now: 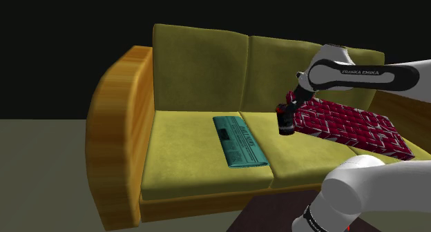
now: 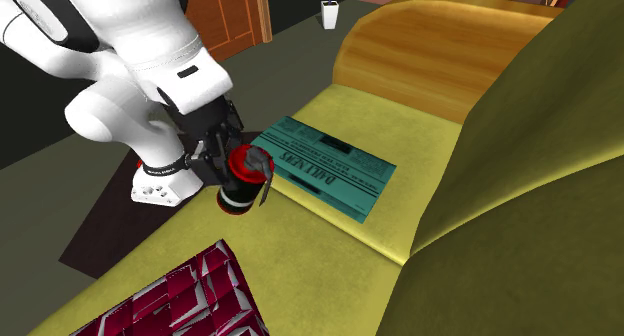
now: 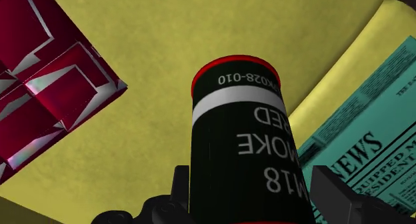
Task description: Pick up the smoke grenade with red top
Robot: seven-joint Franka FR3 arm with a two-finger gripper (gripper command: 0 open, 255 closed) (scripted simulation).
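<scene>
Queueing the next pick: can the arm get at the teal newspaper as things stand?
Probably not yet: newspaper lies flat and uncovered on the sofa seat nearby, but the hand appears shut on the smoke grenade.

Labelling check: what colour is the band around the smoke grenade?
White, around the black smoke grenade; clearest in the wrist view.

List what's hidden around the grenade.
1. Label of the smoke grenade: wrist view, its first letters curve out of sight and its near end is cut off by the edge.
2. Small print on the newspaper: shoulder view, too small.
3. The red patterned object: second exterior view, cut off by the bottom edge.
</scene>
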